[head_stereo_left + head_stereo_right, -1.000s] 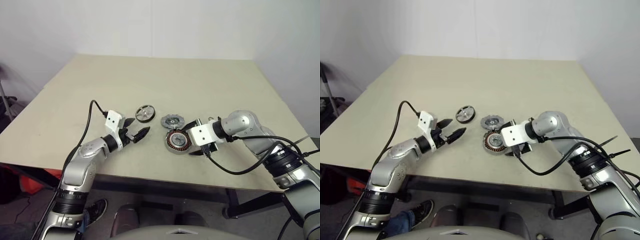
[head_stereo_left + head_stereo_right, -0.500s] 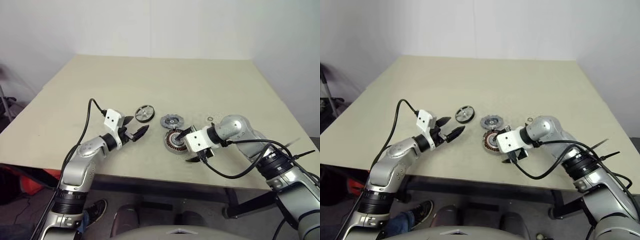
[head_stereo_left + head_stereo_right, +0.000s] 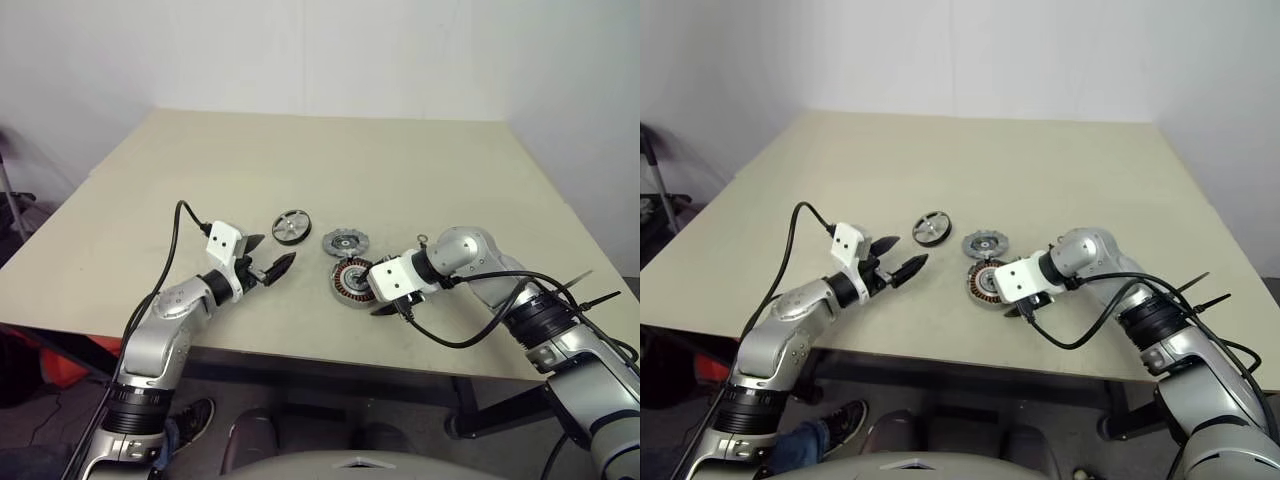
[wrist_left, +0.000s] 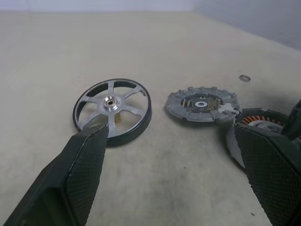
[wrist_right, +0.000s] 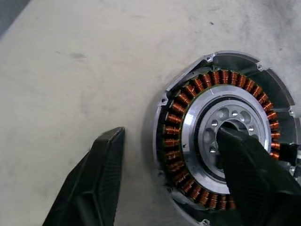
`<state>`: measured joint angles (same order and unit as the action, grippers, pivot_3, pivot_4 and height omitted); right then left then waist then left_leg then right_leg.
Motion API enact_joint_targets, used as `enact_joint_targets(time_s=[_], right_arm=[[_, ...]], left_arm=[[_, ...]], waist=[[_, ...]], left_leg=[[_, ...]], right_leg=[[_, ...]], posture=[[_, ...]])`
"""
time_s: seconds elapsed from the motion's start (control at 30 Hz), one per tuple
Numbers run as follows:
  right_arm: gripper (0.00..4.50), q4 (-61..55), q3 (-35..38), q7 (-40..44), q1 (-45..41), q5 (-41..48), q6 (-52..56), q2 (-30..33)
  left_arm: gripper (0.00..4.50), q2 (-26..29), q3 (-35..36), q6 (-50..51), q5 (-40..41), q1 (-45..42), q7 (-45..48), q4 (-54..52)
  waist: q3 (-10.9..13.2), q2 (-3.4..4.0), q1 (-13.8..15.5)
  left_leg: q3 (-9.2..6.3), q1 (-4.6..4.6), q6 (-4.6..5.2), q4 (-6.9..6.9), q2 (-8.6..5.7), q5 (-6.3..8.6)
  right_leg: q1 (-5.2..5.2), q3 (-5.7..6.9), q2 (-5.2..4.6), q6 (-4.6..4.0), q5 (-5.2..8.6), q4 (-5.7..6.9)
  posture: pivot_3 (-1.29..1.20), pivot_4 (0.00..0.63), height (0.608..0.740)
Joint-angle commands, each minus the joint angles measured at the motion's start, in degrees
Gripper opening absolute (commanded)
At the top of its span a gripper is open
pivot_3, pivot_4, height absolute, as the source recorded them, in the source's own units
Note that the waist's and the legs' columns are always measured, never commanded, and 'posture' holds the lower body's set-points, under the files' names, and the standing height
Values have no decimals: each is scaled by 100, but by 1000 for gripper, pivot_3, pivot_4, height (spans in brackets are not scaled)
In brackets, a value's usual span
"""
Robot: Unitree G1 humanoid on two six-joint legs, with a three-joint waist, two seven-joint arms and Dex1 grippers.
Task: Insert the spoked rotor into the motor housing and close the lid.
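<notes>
I have the right gripper (image 5: 167, 174) straddling the near-right rim of the motor housing (image 3: 352, 281), 1 finger in the hub and 1 outside on the table (image 3: 300, 160); its jaws are parted and not yet clamped. The left gripper (image 4: 169, 165) is spread wide and holds nothing. The spoked rotor (image 4: 113, 107) lies to the far left, the lid (image 3: 344, 242) just beyond the housing. I judge I'm steadying the housing; next, I need the left fingers on the rotor's rim.

You have the motor housing (image 3: 352, 284) near the table's (image 3: 300, 160) front edge. The lid (image 3: 344, 242) lies just behind the housing; the spoked rotor (image 3: 291, 226) sits behind it, to the left.
</notes>
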<state>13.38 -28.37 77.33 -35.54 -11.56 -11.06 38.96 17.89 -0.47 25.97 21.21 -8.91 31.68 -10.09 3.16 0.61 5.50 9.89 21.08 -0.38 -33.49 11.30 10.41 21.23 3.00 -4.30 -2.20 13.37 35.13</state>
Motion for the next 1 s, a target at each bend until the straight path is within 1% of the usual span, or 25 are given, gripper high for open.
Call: enact_joint_targets(time_s=[0.03, 0.1, 0.17, 0.2, 0.43, 0.53, 0.6, 0.83, 0.9, 1.0], right_arm=[[3108, 92, 27, 3, -112, -22, -37, -29], [2792, 151, 62, -15, -115, -14, -29, -31], [2162, 184, 94, -21, -127, 19, -5, -31], [1991, 202, 114, -37, -141, 20, 10, -37], [1947, 438, 199, -392, -264, -95, -126, -89], [1947, 749, 279, -741, -477, -137, -54, -297], [1947, 1108, 287, -914, -699, -235, -123, -371], [1947, 2399, 271, -1357, -1324, -409, -473, -600], [1947, 2854, 249, -1543, -1541, -486, -593, -730], [1947, 3353, 217, -1669, -1731, -543, -730, -916]], left_arm=[[4500, 16, 45, -119, -7, -69, -27, -234], [4500, 16, 46, -120, -11, -84, -34, -215], [4500, 16, 48, -121, -12, -103, -36, -195], [4500, 16, 49, -120, -11, -116, -36, -183], [4500, 4, 38, -144, -22, -201, -16, -66], [4500, -6, 24, -160, -39, -187, -19, -41], [4500, -14, 9, -172, -52, -165, -28, -36], [4500, -45, -22, -166, -66, -136, -43, -58], [4500, -78, -52, -182, -93, -126, -55, -38], [4500, -109, -47, -181, -113, -117, -67, -38]], waist=[[0, 0, -8], [0, 0, -4], [-4, -6, -3], [-8, -13, -8], [-8, -13, -25], [-7, -14, -66], [-5, -12, -116], [-2, -11, -155], [-2, -11, -154], [-2, -11, -161]], left_leg=[[0, -1, 0, 0, 0, 0], [0, -2, 0, -1, 1, 0], [0, -2, 0, -4, 1, 0], [0, -6, 0, -5, 2, 0], [0, -17, -2, -43, 11, 0], [-1, -17, -2, -61, 17, 0], [-1, -16, -3, -66, 17, 0], [-1, -6, -4, -72, 15, -1], [-1, -1, -4, -74, 15, -1], [0, 8, -2, -74, 16, 1]], right_leg=[[0, 0, 0, 0, 0, 0], [0, 0, 0, 0, 0, 5], [-1, 0, 0, -1, 1, 7], [-3, 0, 0, -1, 1, 7], [-9, -1, 1, 0, 1, 38], [-8, -1, 1, 13, 9, 43], [-5, -1, 1, 32, 19, 44], [4, -1, 0, 29, 17, 49], [10, -1, 0, 3, 2, 55], [21, -1, 1, -14, -8, 58]], posture=[[0, 0, 740], [0, 0, 740], [0, 0, 740], [0, 0, 740], [0, 0, 740], [0, 0, 740], [0, 0, 740], [0, 0, 740], [0, 0, 740], [0, 0, 740]])
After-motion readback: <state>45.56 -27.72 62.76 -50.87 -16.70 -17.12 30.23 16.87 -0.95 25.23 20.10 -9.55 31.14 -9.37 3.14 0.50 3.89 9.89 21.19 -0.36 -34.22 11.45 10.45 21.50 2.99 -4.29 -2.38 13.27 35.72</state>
